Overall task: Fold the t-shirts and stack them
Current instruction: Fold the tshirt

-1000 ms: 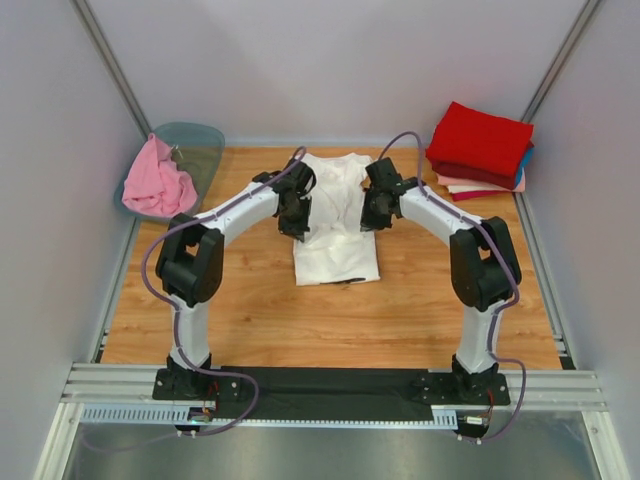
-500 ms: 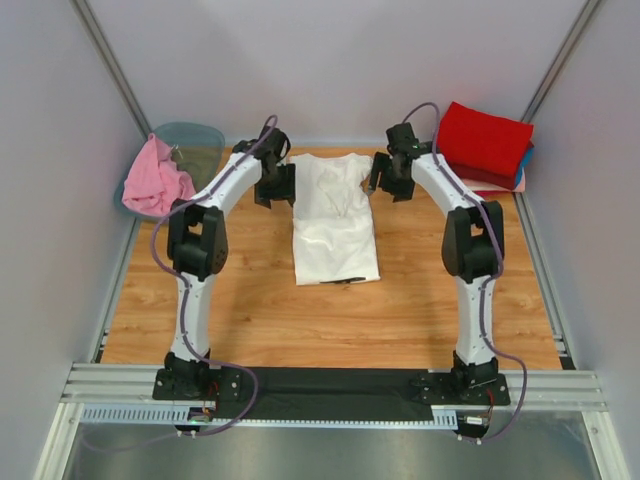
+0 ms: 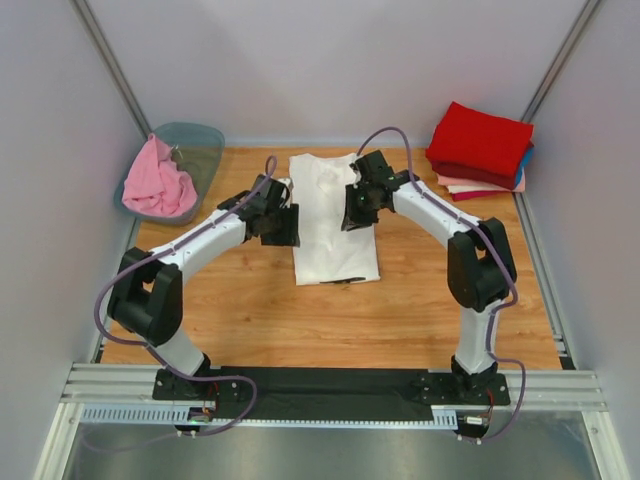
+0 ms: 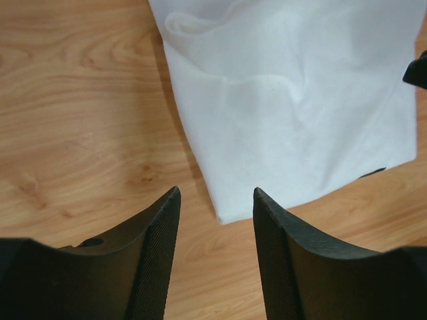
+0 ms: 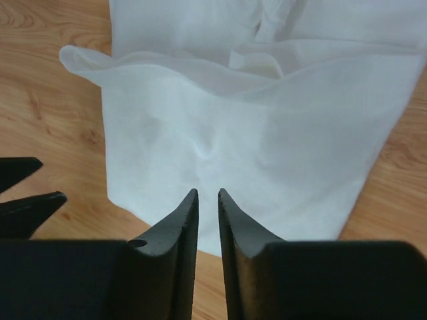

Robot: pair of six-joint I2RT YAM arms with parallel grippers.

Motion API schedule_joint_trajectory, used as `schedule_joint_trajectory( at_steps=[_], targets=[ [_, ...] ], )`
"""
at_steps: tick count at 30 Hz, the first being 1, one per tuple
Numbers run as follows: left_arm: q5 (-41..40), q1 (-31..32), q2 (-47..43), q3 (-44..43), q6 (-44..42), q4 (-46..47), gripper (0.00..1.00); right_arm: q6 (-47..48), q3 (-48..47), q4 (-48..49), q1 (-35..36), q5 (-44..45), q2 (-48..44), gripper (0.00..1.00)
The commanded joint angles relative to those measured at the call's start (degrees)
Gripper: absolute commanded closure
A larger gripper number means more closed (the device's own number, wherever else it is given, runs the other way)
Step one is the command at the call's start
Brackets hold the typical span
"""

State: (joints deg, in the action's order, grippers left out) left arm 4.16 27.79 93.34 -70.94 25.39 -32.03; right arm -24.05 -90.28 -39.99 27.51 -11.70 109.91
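Note:
The white t-shirt (image 3: pixel 335 250) lies as a long folded strip in the middle of the wooden table; it also shows in the left wrist view (image 4: pixel 300 100) and the right wrist view (image 5: pixel 253 133). My left gripper (image 3: pixel 288 226) hovers at its left edge; its jaws (image 4: pixel 215 193) are open and empty over the shirt's near left corner. My right gripper (image 3: pixel 353 212) is above the shirt's right half; its jaws (image 5: pixel 207 193) are almost together and hold nothing. A pink t-shirt (image 3: pixel 155 185) lies in the tub. Red (image 3: pixel 480 140), blue (image 3: pixel 527 158) and peach (image 3: pixel 470 185) shirts are stacked at the far right.
The grey-green plastic tub (image 3: pixel 205 150) stands at the far left corner. Grey walls enclose the table on three sides. Bare wood shows in front of the white shirt (image 3: pixel 330 320). The left gripper's fingers (image 5: pixel 27 200) show at the left of the right wrist view.
Both grippers came back from the far end of the white shirt toward its middle. The left arm's elbow swung down and to the left. The shirt lies as before.

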Motion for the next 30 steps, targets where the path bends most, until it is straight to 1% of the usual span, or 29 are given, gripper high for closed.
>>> schedule_joint_trajectory(
  at_steps=[1,2,3,7,11,14,15,17,18,21,24,26,27,28,29,30],
  targets=[
    [4.3,-0.2,-1.8,5.7,2.9,10.3,0.46,0.8,-5.2,2.2,0.0,-11.6,5.0,0.82],
    [6.0,-0.2,-1.8,6.8,3.3,11.7,0.47,0.9,-6.6,1.5,0.2,-12.2,7.6,0.92],
    [6.8,-0.2,-1.6,7.7,3.4,13.2,0.47,0.8,-8.8,1.1,0.3,-12.4,8.7,0.95],
    [8.2,-0.1,0.8,8.4,3.5,14.4,0.48,0.8,-12.8,-1.0,0.1,-12.0,14.3,0.99],
    [8.0,-0.1,2.8,7.0,4.0,17.5,0.48,0.6,-15.6,-1.2,-1.4,-11.1,19.0,1.0],
    [6.3,-0.1,9.0,-0.7,2.7,15.0,0.48,0.7,-16.3,-0.1,-3.5,-11.8,21.7,1.0],
    [5.6,-0.2,13.8,-6.3,2.0,12.1,0.48,1.0,-16.3,0.4,-4.3,-12.0,22.4,1.0],
    [4.1,-0.8,19.1,-12.6,0.5,8.6,0.5,1.6,-17.0,1.7,-5.3,-13.0,23.2,1.0],
    [4.3,-1.2,24.1,-18.1,0.4,5.8,0.5,1.7,-17.6,1.8,-6.3,-13.9,23.8,1.0],
    [4.6,-2.9,31.7,-26.5,0.3,1.5,0.53,2.8,-20.5,2.4,-8.0,-18.3,25.7,0.99],
    [3.6,-4.1,34.5,-30.5,-0.1,-1.9,0.53,3.9,-22.2,2.5,-9.1,-20.2,25.3,0.94],
    [1.7,-4.4,33.7,-30.3,-0.2,-2.8,0.53,3.8,-21.5,3.1,-9.7,-21.2,22.2,0.85],
    [0.6,-4.4,31.5,-29.2,-0.2,-2.9,0.53,3.5,-19.2,3.8,-10.3,-21.4,20.8,0.78],
    [-0.4,-4.4,30.0,-28.6,-0.4,-2.9,0.53,3.5,-17.8,5.0,-10.4,-20.6,19.0,0.64],
    [-2.0,-4.4,28.2,-26.6,-0.7,-2.9,0.53,3.7,-15.6,5.4,-10.4,-19.9,15.2,0.58],
    [-3.2,-4.3,24.1,-25.6,-0.8,-3.0,0.5,3.8,-11.9,5.9,-10.5,-18.6,12.9,0.52]
  ],
)
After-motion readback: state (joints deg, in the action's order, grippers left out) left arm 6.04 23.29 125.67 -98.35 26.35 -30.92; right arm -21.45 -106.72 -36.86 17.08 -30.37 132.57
